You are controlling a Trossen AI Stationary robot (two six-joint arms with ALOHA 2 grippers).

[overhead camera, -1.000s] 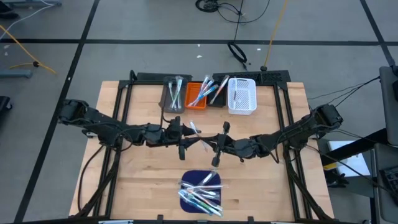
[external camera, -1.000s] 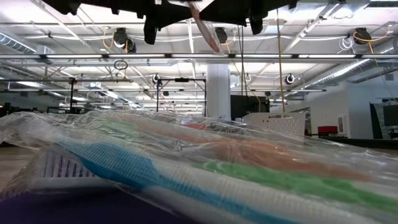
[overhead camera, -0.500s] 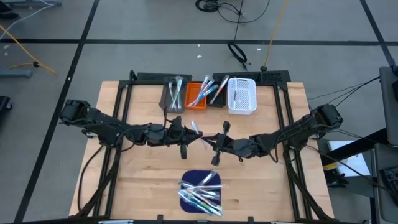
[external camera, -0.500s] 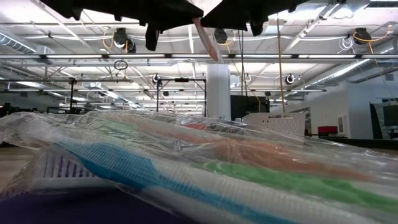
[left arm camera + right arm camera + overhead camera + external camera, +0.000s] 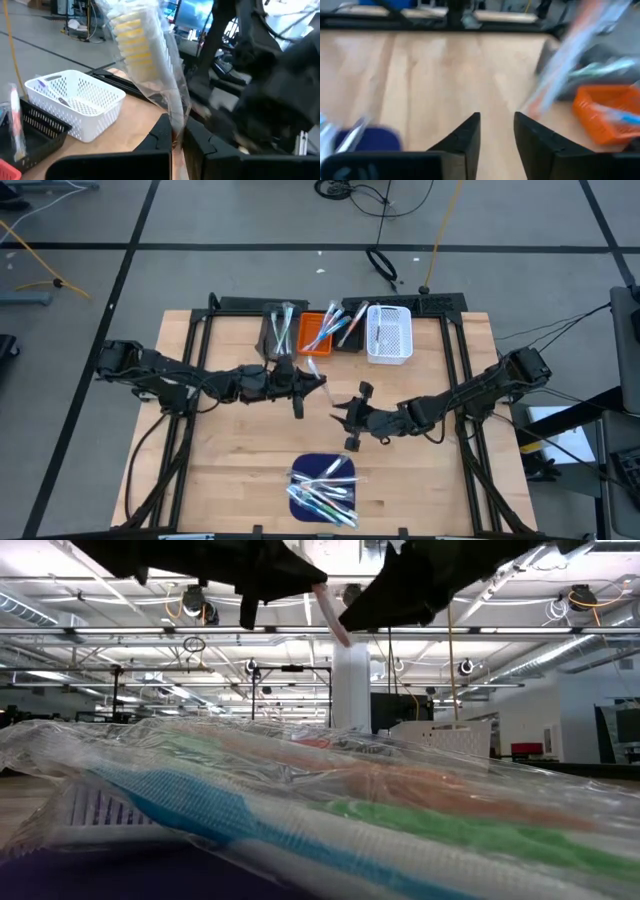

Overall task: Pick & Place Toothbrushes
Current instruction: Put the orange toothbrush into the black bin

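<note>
Dark metal arms are stretched low over a wooden table [image 5: 230,450], reaching inward from either side toward its middle. A row of small bins stands at the far edge of the table and serves as the landmark: a grey bin [image 5: 277,332], an orange bin [image 5: 317,333], a black bin [image 5: 349,330] and a white bin [image 5: 389,333].

The left arm is extended almost level, and the left gripper [image 5: 312,380] is placed just in front of the orange bin. Its fingers are pressed together on a wrapped toothbrush [image 5: 150,55], which is pinched near its middle. In the left wrist view the toothbrush is seen standing up from the fingers and leaning slightly, its long axis close to upright, with a yellowish part high inside the clear wrapper. In the low view it is seen hanging as a thin pinkish stick [image 5: 331,612] slanted below the dark grippers.

The right arm is bent at the elbow, and the right gripper [image 5: 348,418] is held nearer the front of the table, apart from the left gripper and farther from the bins. Its fingers are parted with nothing between them.

A pile of wrapped toothbrushes [image 5: 322,488] is left on a dark blue mat [image 5: 318,465] at the front of the table, well apart from the bins. More toothbrushes are seen lying in the bins.
</note>
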